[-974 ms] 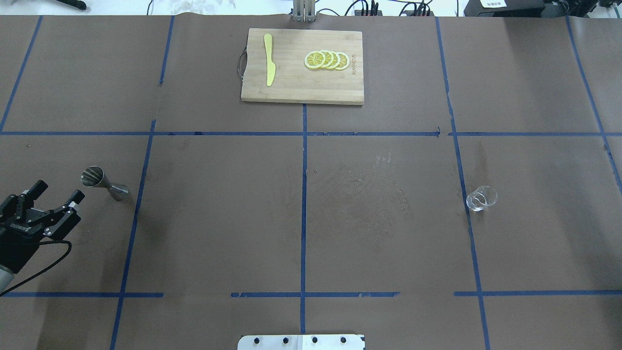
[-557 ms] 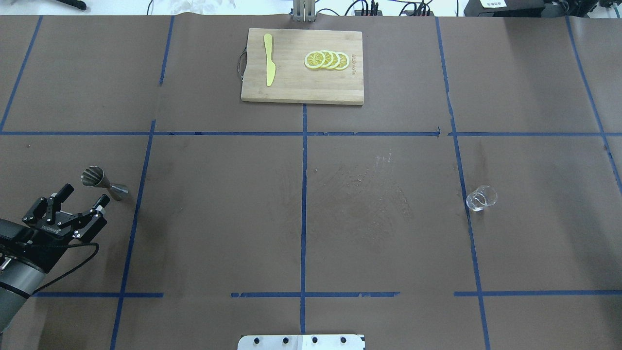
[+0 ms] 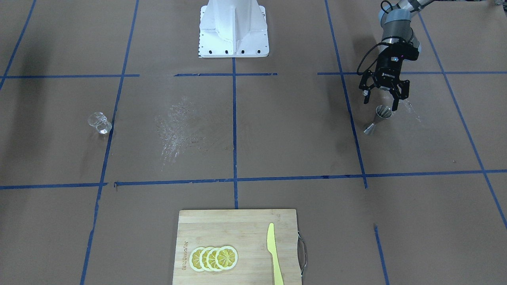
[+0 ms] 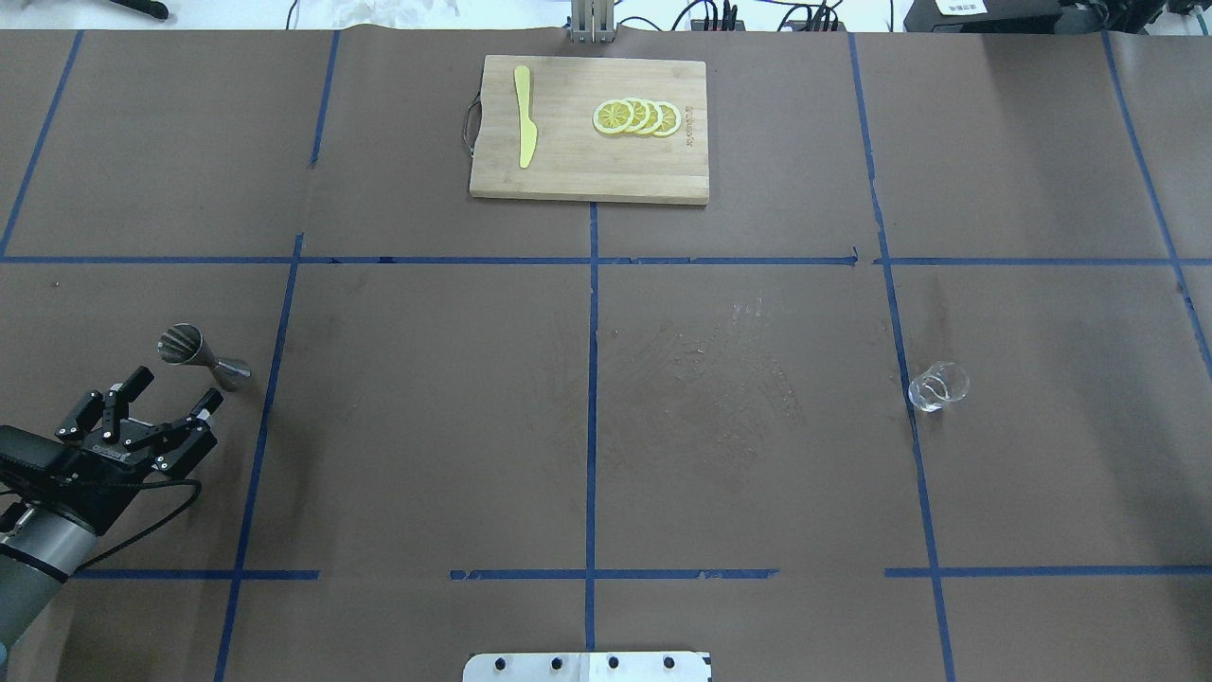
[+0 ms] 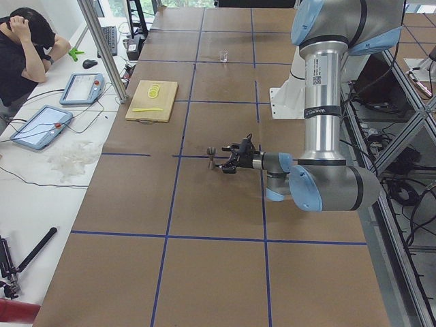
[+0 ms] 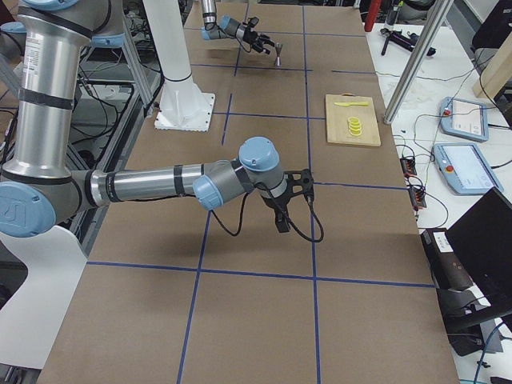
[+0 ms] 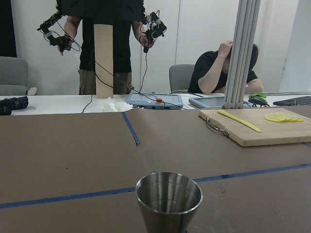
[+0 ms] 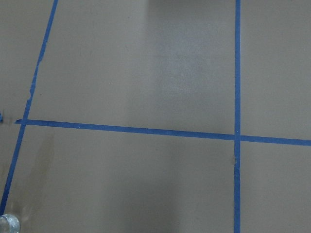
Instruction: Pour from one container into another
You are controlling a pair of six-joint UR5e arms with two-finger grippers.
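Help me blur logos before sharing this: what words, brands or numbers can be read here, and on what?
"ROBOTIQ": white print on the body of the left gripper.
Brand burnt into the cutting board near one short edge: too blurred to read.
Small sticker on the left arm: too small to read.
Nothing else is legible.

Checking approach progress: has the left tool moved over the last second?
Yes: in the overhead view the left tool has shifted right, toward the vertical blue tape line, closer to the jigger.
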